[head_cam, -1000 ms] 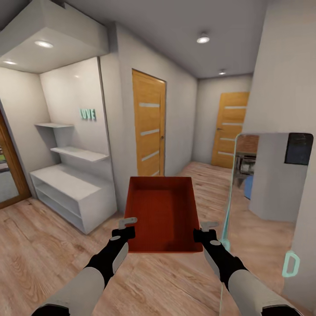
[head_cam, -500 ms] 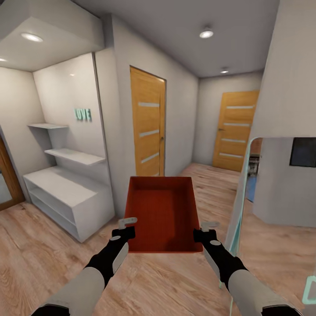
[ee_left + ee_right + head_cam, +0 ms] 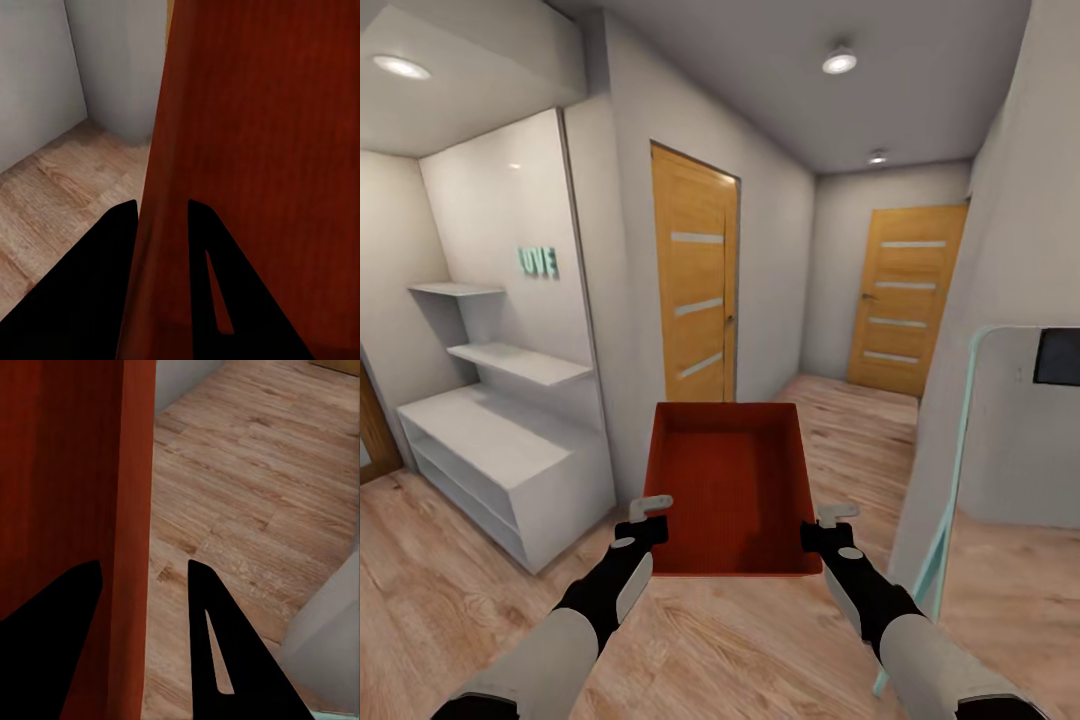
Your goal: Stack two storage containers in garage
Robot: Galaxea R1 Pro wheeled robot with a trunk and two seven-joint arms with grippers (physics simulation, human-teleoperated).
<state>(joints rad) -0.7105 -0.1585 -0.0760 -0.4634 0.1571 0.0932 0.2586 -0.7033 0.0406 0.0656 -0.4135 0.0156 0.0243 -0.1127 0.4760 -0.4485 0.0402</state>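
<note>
Fingers [image 3: 112,247] of left gripper [image 3: 650,515] pinched on bin [image 3: 732,485] left wall; right gripper [image 3: 830,525] fingers astride right wall, grip judged closed. Bin held level, carried through wood-floored hallway [image 3: 760,640] past doors [image 3: 695,285]. Garage not reached; set-down, second bin, stacking outstanding.

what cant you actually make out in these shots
- Underside of the storage container: head view, hidden by its own walls.
- Left gripper grip: left wrist view, jaws straddle the wall, contact unclear.
- Right gripper: right wrist view, likewise.
- Far door handle: head view, too small.
</note>
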